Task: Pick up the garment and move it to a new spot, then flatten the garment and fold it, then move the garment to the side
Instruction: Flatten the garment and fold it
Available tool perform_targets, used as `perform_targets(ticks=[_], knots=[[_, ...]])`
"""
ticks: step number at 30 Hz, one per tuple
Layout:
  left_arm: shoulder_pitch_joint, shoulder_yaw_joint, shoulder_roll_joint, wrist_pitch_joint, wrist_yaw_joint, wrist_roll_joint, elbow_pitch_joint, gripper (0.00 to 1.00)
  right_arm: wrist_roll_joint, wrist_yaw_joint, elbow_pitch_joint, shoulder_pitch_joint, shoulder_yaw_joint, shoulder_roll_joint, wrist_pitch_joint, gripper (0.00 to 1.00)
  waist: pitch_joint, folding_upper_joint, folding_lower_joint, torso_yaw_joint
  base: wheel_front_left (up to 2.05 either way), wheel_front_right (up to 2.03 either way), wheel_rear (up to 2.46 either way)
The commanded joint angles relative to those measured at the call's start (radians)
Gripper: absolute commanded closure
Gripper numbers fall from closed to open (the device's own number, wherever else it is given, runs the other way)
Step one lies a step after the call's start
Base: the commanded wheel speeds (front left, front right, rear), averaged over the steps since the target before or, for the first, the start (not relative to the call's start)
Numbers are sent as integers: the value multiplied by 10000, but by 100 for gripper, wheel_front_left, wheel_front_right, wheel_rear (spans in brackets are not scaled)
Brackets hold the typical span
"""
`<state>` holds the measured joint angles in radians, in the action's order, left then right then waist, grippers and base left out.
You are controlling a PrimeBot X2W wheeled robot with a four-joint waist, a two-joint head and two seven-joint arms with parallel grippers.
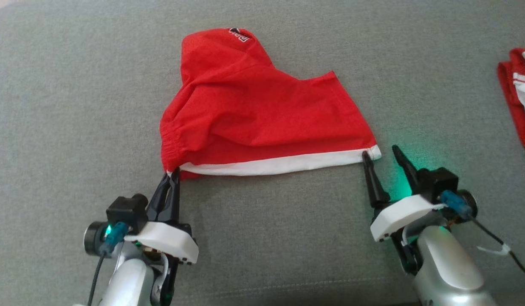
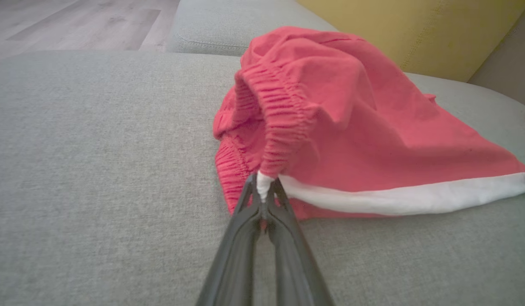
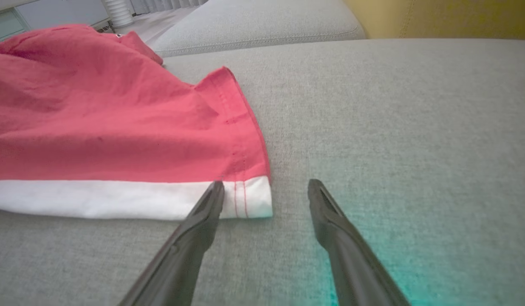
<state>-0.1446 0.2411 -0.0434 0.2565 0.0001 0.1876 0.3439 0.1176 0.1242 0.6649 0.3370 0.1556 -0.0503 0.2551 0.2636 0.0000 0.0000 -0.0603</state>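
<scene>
Here the red garment point(image 1: 262, 114) lies in a loose, rumpled heap on the grey sofa cushion point(image 1: 54, 127), with its white-trimmed edge along the side nearest the robot. The gathered elastic band sits at the robot's left end of that edge and the stitched hem at the right end.

The left hand point(image 1: 171, 178) is pressed together on the white corner below the elastic band, pinching a small tuft of trim between its fingertips. In the left wrist view the cloth rises from that pinch and the elastic bunches up above it.

The right hand point(image 1: 380, 151) is spread and holds nothing. Its inner finger point(image 3: 198, 229) has its tip at the white trim just short of the hem corner; whether it presses on the cloth I cannot tell. The outer finger point(image 3: 347, 246) stands over bare cushion beside the garment. A green glow falls on the cushion around this hand.

Well apart, at the right edge of the head view, a second red and white cloth point(image 1: 519, 102) lies on the same cushion. Beyond the cushion are a yellow backrest point(image 2: 394, 34) and a strip of pale wooden floor point(image 2: 75, 21).
</scene>
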Motion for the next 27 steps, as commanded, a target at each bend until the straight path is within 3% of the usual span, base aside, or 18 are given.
perform_targets(ticks=[1,2,3,4,5,6,17,27], knots=[[-42,-299,-68,53,20,26,-313,100,11,65,-176,12,239,1,67,0,-14,0,0,-19,0,0,0],[-38,-295,-68,53,22,31,-305,100,-23,65,-53,21,265,1,67,11,-24,0,0,-28,0,0,0],[-41,-288,-68,53,21,30,-295,100,-26,65,49,46,279,1,67,41,-28,0,0,-31,0,0,0],[-50,-282,-68,53,16,37,-288,100,-77,65,163,83,291,1,67,62,-27,0,0,-28,0,0,0],[-59,-279,-68,53,14,47,-275,100,-137,65,255,125,300,1,67,73,-32,0,0,-21,0,0,0],[-64,-278,-68,53,9,52,-251,100,-109,65,321,156,300,1,67,97,-39,0,0,-11,0,0,0],[11,-385,-68,53,-46,60,-202,100,75,65,829,395,254,1,67,100,-166,0,0,139,0,0,0],[-414,-903,-68,53,-291,-76,-1103,100,590,65,-1344,718,-91,1,67,100,-830,0,0,-141,0,0,0]])
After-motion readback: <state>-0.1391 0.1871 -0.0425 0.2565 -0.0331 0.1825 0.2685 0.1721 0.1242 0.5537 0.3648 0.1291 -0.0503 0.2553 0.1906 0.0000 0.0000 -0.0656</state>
